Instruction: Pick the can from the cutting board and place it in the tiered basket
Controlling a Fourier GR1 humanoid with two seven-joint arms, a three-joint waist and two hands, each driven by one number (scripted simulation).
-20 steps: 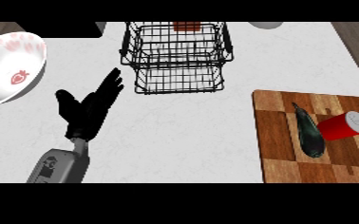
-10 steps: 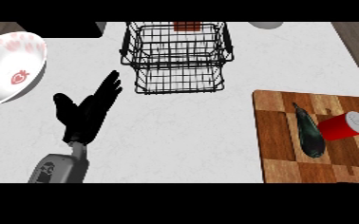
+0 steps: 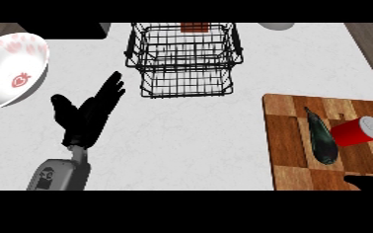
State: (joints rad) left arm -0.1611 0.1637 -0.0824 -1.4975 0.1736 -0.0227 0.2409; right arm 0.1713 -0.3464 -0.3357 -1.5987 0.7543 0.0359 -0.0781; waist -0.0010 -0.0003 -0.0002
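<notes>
Fingertips of the right hand [image 3: 358,181] barely show at five o'clock, its spread impossible to tell, and the red cylindrical can [image 3: 354,132] lies just above it at three o'clock on the wooden cutting board [image 3: 291,143], long axis pointing roughly two o'clock, beside a dark eggplant [image 3: 319,136]. Left hand [image 3: 86,113] rests open with straight fingers at nine o'clock, well apart. Black wire tiered basket [image 3: 182,59] stands at twelve o'clock across open white counter [image 3: 197,138].

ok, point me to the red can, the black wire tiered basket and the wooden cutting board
red can [image 3: 354,133], head view, on its red side wall
black wire tiered basket [image 3: 133,44], head view, on its left rim
wooden cutting board [image 3: 285,143], head view, on bare wood left of the dark vegetable
</notes>
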